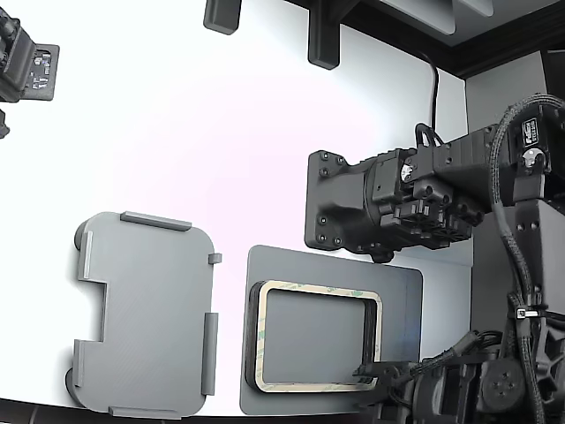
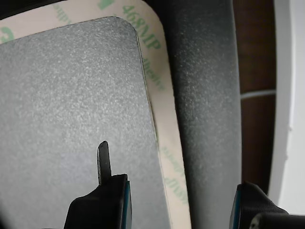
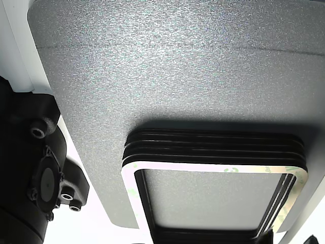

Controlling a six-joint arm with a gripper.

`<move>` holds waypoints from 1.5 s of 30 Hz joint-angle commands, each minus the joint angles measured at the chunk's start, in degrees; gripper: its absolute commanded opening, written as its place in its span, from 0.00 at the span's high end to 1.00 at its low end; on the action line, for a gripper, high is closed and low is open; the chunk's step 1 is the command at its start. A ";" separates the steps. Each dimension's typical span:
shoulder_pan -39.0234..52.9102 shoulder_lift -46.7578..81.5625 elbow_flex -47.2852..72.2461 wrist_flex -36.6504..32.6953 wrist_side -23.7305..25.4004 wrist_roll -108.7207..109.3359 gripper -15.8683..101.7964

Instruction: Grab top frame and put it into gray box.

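The top frame (image 1: 318,287) is a cream ring with faint green print, lying on a black stack (image 3: 213,145) on the darker gray mat (image 1: 402,291). It also shows in the wrist view (image 2: 162,119) and the other view (image 3: 203,168). My gripper (image 1: 369,375) is low at the frame's corner nearest the exterior view's lower right. In the wrist view the gripper (image 2: 178,200) is open, with one finger (image 2: 107,191) inside the ring and the other (image 2: 250,202) outside it. The gray box (image 1: 150,318) lies empty to the exterior view's left of the mat.
A second arm's bulky black head (image 1: 353,203) hangs just above the mat's far edge. Black posts (image 1: 322,40) stand at the back and a black device (image 1: 26,62) at the exterior view's far left. The white table's edge runs along the bottom.
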 commanded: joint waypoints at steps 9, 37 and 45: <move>0.09 -6.06 -6.68 1.49 -0.53 -3.25 0.16; 0.00 -9.14 -10.11 3.96 -1.85 -4.22 0.41; -0.18 -9.23 -8.88 2.55 -1.85 -3.69 0.43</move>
